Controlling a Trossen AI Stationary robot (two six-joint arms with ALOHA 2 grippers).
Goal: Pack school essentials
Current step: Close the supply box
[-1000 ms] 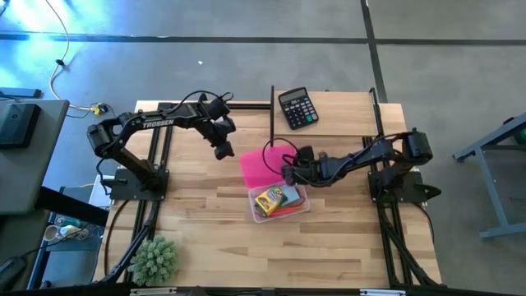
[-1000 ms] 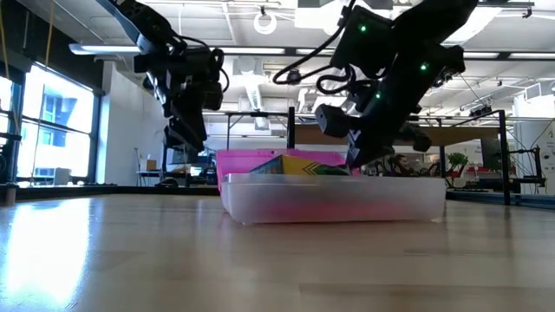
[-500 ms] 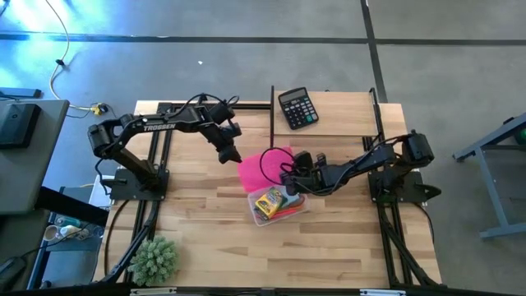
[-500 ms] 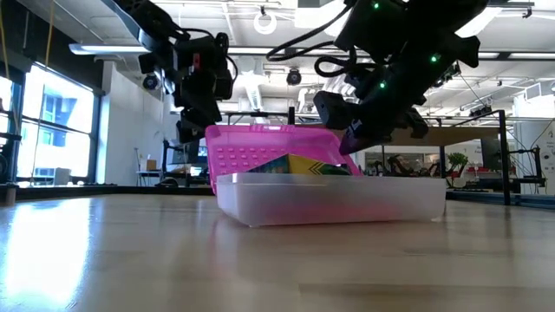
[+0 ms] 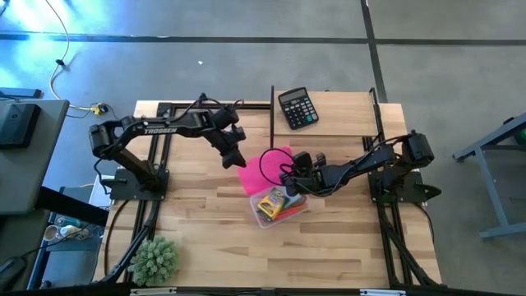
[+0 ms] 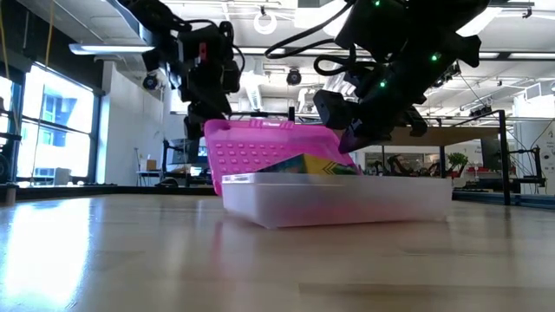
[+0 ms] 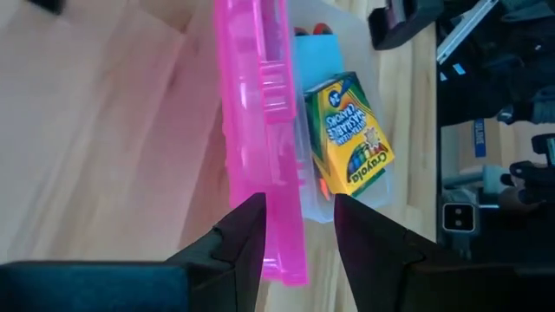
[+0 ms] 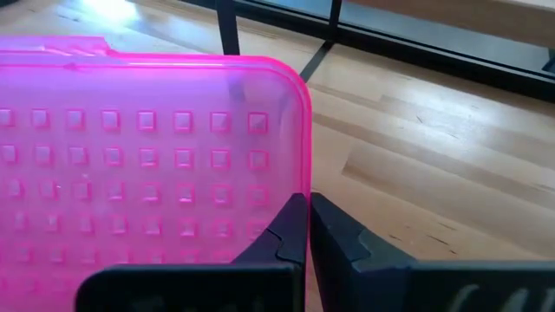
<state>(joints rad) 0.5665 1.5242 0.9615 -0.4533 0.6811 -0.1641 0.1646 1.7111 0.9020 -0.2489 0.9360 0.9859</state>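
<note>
Your left gripper [image 7: 295, 227] straddles one edge of the pink lid [image 7: 260, 130], its two fingers spread on either side of the plastic with a gap showing, so it is not clamped. Your right gripper [image 8: 308, 227] pinches the lid's opposite corner, fingers closed tight on the rim. From the low view you see the lid [image 6: 264, 147] tilted up over the back of the clear pencil box [image 6: 347, 204], which sits mid-table. Inside the box you can read the yellow-green Crayola crayon box [image 7: 349, 134], lying on the light-blue notepad [image 7: 314, 65]; something red [image 5: 288, 211] lies beside them, probably the scissors or marker, though you cannot tell which. The black calculator [image 5: 297, 108] lies well apart near the table's [image 5: 345, 247] far edge, and the spiky green plant ball [image 5: 154, 259] sits at the near left corner.
</note>
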